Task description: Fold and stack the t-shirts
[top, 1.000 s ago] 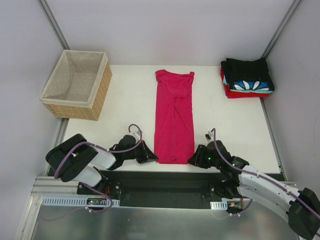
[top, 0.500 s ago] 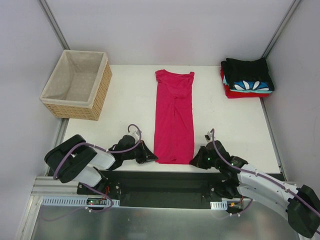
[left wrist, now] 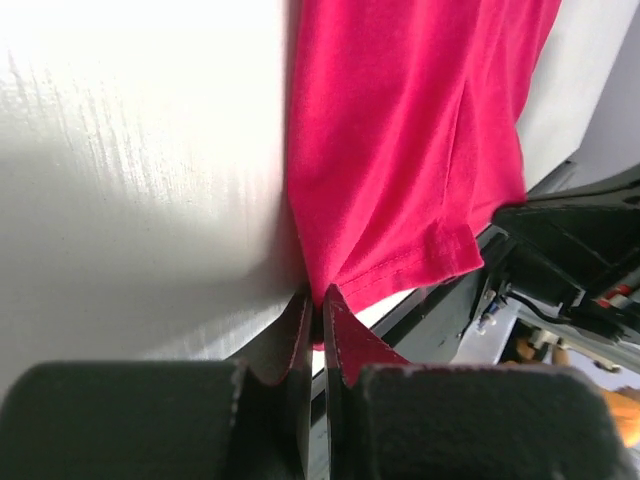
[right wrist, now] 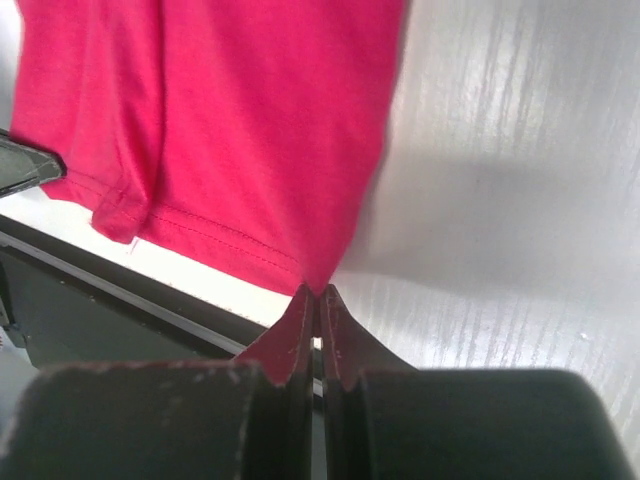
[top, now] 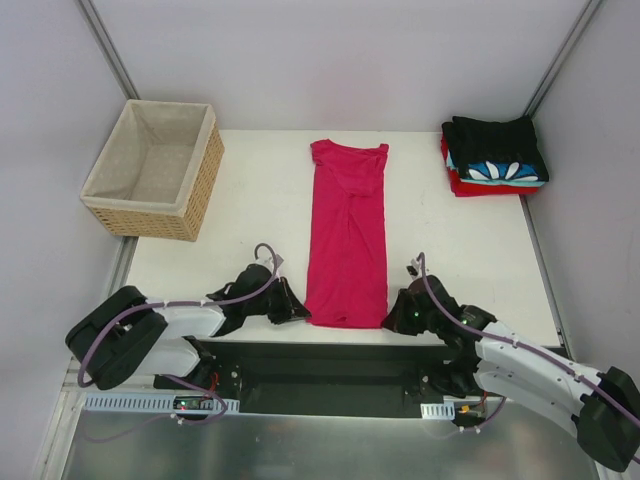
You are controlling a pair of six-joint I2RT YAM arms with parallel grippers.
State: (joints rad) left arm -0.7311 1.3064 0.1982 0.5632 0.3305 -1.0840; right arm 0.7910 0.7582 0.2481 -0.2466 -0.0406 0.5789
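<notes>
A crimson-pink t-shirt [top: 347,235] lies as a long narrow strip down the middle of the white table, collar at the far end. My left gripper [top: 301,317] is shut on the shirt's near left hem corner [left wrist: 318,297]. My right gripper [top: 386,320] is shut on the near right hem corner [right wrist: 316,288]. Both corners are pinched between the fingertips and slightly lifted, so the hem [left wrist: 420,262] hangs between them. At the far right corner sits a stack of folded t-shirts [top: 495,155], black on top, then blue-white patterned, then red.
A woven wicker basket [top: 155,168] with beige lining stands at the far left, partly off the table [top: 255,215]. The black frame rail [top: 320,365] runs just below the table's near edge, close under both grippers.
My right gripper has closed on the shirt's near right corner. The near hem is still at the table edge; the left arm has shifted a little.
</notes>
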